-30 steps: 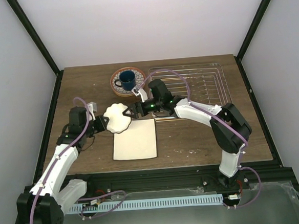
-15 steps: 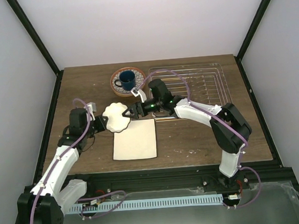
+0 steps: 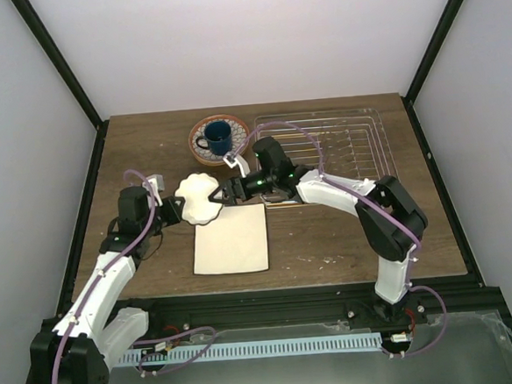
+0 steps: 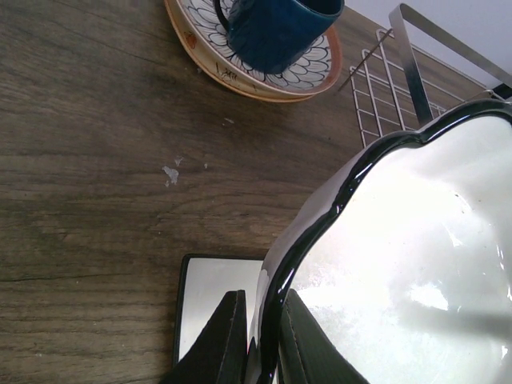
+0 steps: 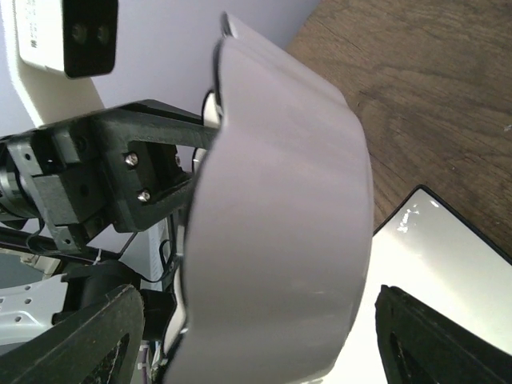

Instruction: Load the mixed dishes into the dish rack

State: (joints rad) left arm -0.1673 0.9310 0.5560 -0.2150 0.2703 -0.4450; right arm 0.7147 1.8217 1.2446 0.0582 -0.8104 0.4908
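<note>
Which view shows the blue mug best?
The top view: the whole mug shows, handle and all, standing on the patterned plate. The left wrist view cuts off its top; the right wrist view does not show it.

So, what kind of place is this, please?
Most likely a robot test cell, not a real kitchen: plain white walls in a black metal frame, two white robot arms mounted at a brown wooden table, and a silver wire dish rack.
</note>
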